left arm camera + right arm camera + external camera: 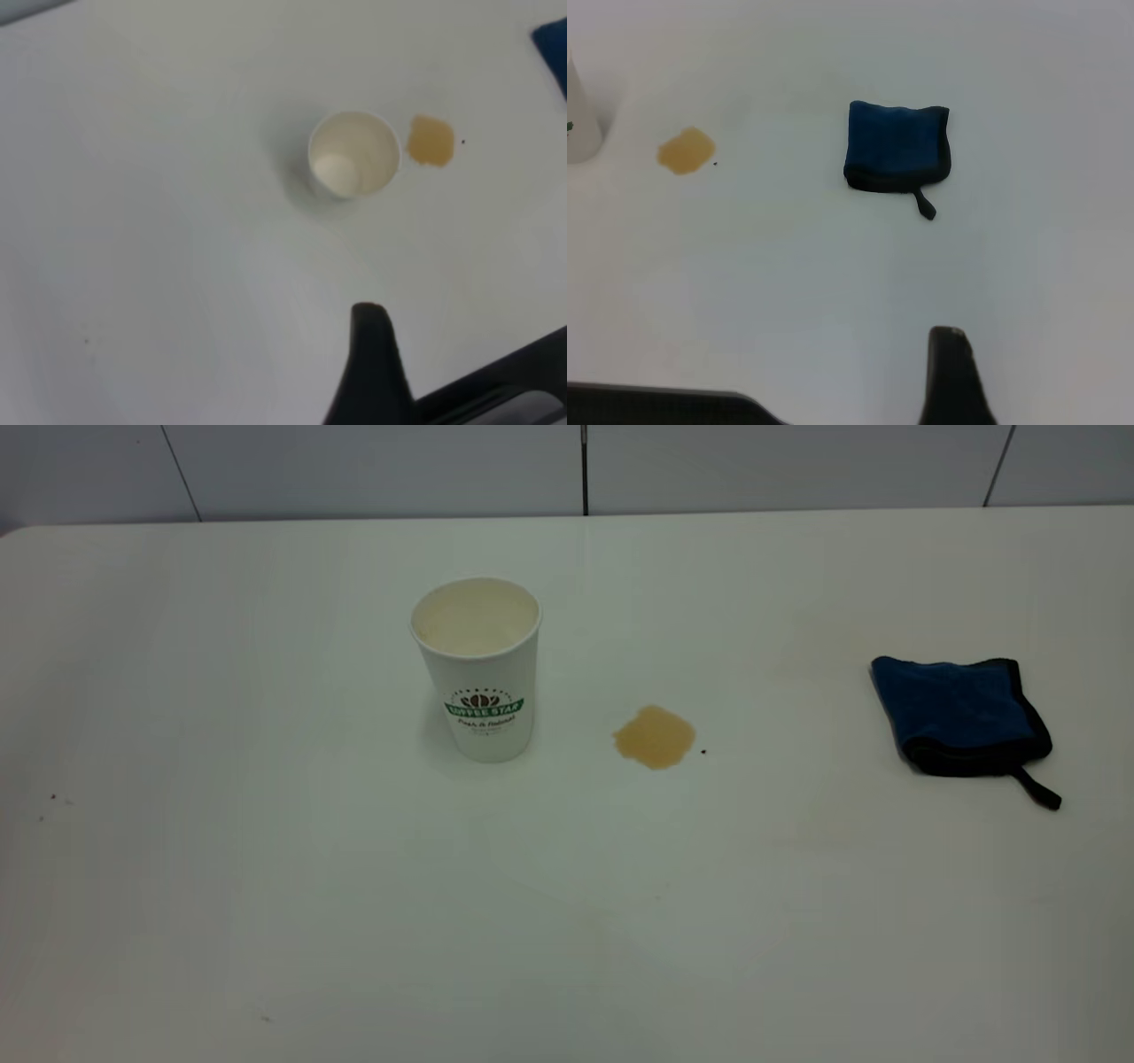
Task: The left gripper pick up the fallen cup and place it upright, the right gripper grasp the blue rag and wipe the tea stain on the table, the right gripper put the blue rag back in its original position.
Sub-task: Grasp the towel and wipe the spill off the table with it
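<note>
Cup (479, 670) upright on counter (266, 868), tea stain (655, 736) just beside it, blue rag (959, 714) well apart at the right. Left hand (372, 354) and right hand (952, 372) poised above; both empty, whether open or closed impossible to tell.

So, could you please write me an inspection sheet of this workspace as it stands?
Surface: white table, glossy, faint marks near its left edge.
Cup: upright, empty, left of the stain, apart from it.
Tea stain: unwiped, light brown.
Blue rag: folded, at the right, loop strap pointing to the near side.
Clutter: tiny dark speck beside the stain.
Left gripper: above the table, holding nothing.
Right gripper: above the table, away from the rag.
Cables: nothing seen.
Surroundings: pale panelled wall behind.
</note>
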`<state>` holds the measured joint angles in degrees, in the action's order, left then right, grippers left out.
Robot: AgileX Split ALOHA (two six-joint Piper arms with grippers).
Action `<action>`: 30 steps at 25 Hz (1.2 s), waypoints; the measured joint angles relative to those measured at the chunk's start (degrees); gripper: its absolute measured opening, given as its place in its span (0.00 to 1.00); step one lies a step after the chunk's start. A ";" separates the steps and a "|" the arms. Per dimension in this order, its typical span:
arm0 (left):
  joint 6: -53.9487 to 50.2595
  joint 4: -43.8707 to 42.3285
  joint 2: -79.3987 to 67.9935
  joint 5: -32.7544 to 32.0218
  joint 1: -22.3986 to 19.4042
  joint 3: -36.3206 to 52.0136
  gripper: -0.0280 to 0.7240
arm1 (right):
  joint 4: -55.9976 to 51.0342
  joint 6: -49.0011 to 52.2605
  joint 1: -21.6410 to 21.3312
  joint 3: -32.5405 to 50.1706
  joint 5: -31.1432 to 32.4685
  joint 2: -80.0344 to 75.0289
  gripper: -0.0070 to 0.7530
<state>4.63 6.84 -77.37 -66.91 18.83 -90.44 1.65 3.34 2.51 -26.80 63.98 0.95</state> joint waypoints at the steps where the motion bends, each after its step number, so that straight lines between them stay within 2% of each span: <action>1: -0.25 -0.17 1.36 0.00 0.00 2.51 0.82 | 0.00 0.00 0.00 0.00 0.00 0.00 0.71; 10: -0.52 -2.11 15.69 0.00 0.00 34.04 0.82 | 0.00 0.00 0.00 0.00 0.00 0.00 0.71; 14: -2.39 -4.88 21.93 2.43 0.00 45.16 0.82 | 0.00 0.00 0.00 0.00 0.00 0.00 0.71; 17: -2.90 -5.66 26.11 4.39 0.00 50.94 0.82 | 0.00 0.00 0.00 0.00 0.00 0.00 0.71; 25: -3.32 -7.44 40.52 2.86 0.00 60.34 0.82 | 0.00 0.00 0.00 0.00 0.00 0.00 0.71; 30: -3.71 -7.94 50.83 3.47 0.00 62.68 0.82 | 0.00 0.00 0.00 0.00 0.00 0.00 0.71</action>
<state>0.92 -1.10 -26.54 -63.44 18.83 -27.76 1.65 3.34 2.51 -26.80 63.98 0.95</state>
